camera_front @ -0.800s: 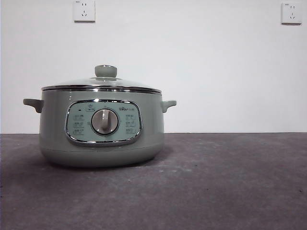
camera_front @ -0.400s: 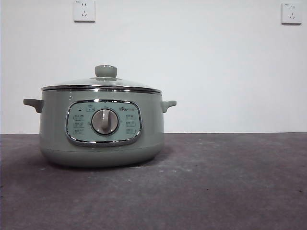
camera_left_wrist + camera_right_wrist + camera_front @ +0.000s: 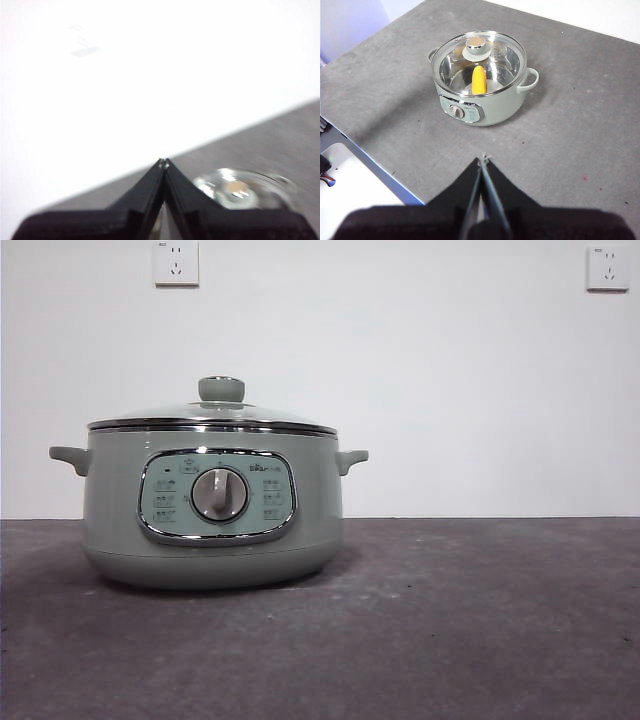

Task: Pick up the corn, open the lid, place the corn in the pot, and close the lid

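Orange-yellow glossy toy corn cob inside sage-green electric pot, under domed glass lid; left gripper and right gripper closed, empty, well apart.

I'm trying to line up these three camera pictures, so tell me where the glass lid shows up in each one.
Front view: the lid sits shut on the pot, left of centre.
Left wrist view: a blurred shiny dome low beside the left gripper is probably the lid.
Right wrist view: the lid covers the pot, the corn visible beneath it, beyond the right gripper.
Shared landmark: the lid's knob.
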Motion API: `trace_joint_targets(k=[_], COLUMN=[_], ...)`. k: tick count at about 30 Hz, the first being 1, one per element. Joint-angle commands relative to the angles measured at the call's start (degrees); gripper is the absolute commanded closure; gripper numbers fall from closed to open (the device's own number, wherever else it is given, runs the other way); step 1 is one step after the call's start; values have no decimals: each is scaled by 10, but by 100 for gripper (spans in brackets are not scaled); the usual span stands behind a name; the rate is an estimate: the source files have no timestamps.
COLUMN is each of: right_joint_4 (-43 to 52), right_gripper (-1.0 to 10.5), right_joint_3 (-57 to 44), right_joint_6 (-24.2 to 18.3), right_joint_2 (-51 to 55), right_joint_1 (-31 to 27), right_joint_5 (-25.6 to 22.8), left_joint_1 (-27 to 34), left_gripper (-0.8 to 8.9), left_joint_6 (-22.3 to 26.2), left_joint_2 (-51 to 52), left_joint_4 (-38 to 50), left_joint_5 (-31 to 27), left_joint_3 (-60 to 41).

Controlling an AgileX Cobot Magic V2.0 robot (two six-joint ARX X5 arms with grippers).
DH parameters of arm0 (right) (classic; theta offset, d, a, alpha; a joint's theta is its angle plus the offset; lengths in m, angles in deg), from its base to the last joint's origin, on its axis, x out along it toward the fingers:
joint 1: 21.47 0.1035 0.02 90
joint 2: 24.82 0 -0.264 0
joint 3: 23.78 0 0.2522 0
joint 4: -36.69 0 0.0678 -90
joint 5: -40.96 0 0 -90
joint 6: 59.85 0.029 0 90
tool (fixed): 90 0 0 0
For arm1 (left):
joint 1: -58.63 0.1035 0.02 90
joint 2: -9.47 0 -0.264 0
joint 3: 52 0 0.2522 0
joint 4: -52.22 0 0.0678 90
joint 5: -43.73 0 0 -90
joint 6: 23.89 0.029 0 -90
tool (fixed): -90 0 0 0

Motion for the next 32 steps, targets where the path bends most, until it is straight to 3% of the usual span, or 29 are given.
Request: trace_joint_targets(k=[1, 7, 14, 26, 32], right_joint_4=[-16, -16, -16, -16, -16], right_gripper=[946, 946, 946, 946, 946], right_joint_3=[-4, -4, -4, -4, -4], right_joint_6=[-2, -2, -2, -2, -2], right_joint_2=[0, 0, 0, 0, 0], right_joint_1=[1, 1, 1, 1, 1], right_joint_5=[0, 0, 0, 0, 0], left_joint_1=[24, 41, 41, 41, 41], left_gripper=[816, 816, 816, 816, 816], left_joint_6=[11, 2, -25, -30, -54], left_joint_2=[39, 132, 211, 332, 367], left_joint_4=[62, 185, 241, 250, 258], left_joint_5=[-4, -4, -4, -4, -5], left_joint_3=[-94, -314, -514, -686, -747])
